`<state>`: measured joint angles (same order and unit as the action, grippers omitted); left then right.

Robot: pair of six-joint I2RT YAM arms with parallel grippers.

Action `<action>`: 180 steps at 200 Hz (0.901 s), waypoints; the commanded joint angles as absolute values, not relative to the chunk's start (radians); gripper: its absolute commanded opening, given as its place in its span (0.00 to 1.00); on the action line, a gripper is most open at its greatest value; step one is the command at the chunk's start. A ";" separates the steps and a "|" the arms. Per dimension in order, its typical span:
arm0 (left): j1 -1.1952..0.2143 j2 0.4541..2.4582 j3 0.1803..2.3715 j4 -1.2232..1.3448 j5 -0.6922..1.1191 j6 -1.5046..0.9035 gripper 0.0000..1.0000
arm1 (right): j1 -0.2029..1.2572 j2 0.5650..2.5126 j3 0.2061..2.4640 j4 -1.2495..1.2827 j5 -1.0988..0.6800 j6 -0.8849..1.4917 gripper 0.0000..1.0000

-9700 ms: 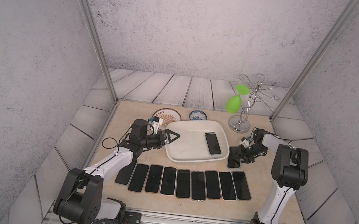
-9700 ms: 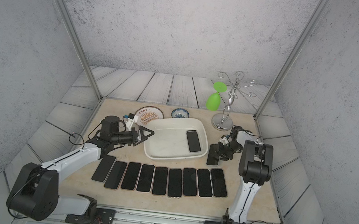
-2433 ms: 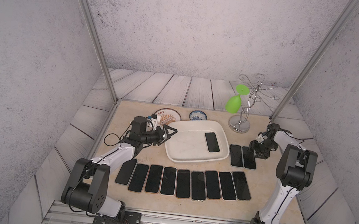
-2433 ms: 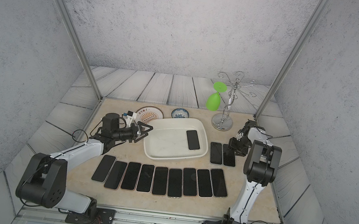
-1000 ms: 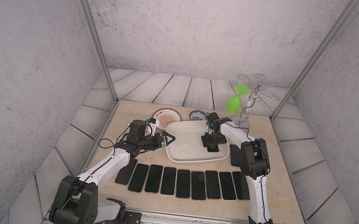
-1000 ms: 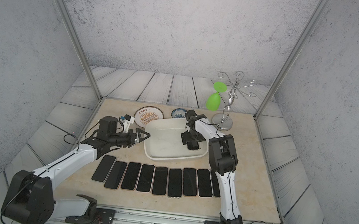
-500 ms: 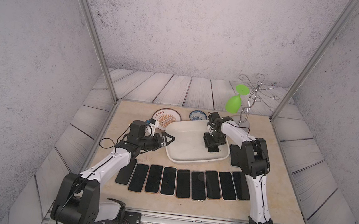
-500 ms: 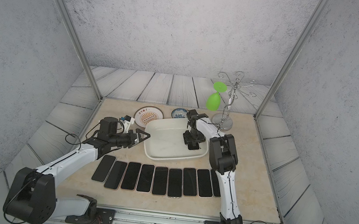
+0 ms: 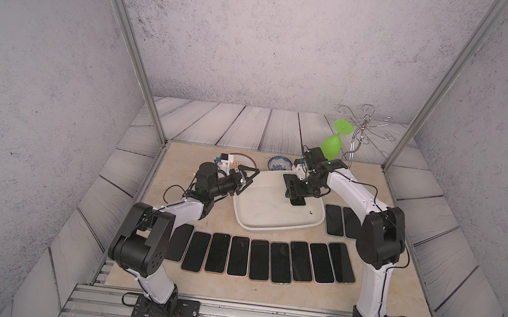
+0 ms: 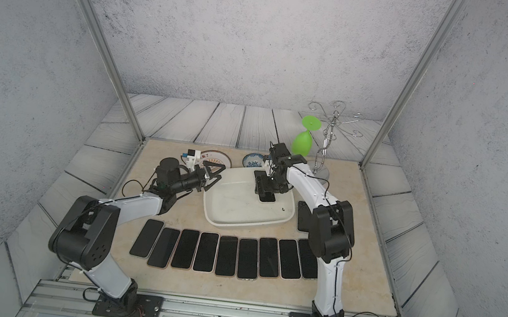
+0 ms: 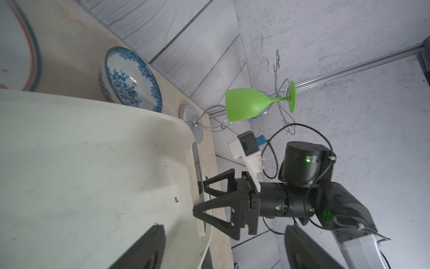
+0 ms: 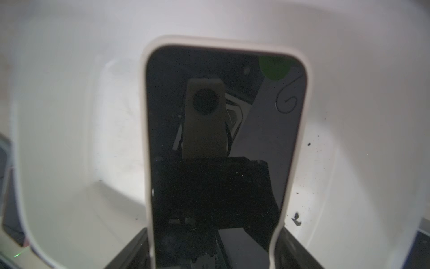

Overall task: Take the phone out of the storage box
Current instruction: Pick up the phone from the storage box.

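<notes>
The storage box is a shallow white tray in the middle of the table. One phone with a black screen and a white edge is held up above its right half. My right gripper holds it up. In the right wrist view its fingers press both long sides of the phone. My left gripper stands open and empty at the box's left rim. In the left wrist view the phone shows edge-on between the right gripper's fingers.
Several phones lie in a row along the table's front. Two more phones lie just right of the box. Behind the box are an orange-patterned plate, a blue-and-white dish and a wire stand holding a green glass.
My right gripper came from the table right of the box to the phone in the box, sank onto it, closed on its sides and lifted it. My left gripper stayed open at the box's left rim.
</notes>
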<state>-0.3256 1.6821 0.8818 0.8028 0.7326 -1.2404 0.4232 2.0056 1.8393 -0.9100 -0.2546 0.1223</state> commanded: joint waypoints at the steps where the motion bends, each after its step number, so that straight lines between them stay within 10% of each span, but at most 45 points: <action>1: -0.396 1.700 0.952 0.958 0.755 -1.382 0.87 | 0.426 1.945 1.861 -0.932 -0.349 0.096 0.08; 154: -0.481 1.824 1.078 0.649 0.734 -1.332 0.84 | 0.483 1.882 1.824 -0.919 -0.444 0.115 0.10; 180: -0.488 1.826 1.105 0.560 0.738 -1.290 0.66 | 0.507 1.876 1.831 -0.931 -0.435 0.116 0.10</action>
<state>-0.4782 1.8214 1.0679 0.6388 0.6884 -1.2835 0.4858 1.9270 1.7996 -0.9272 -0.4133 0.1207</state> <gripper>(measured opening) 0.755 0.774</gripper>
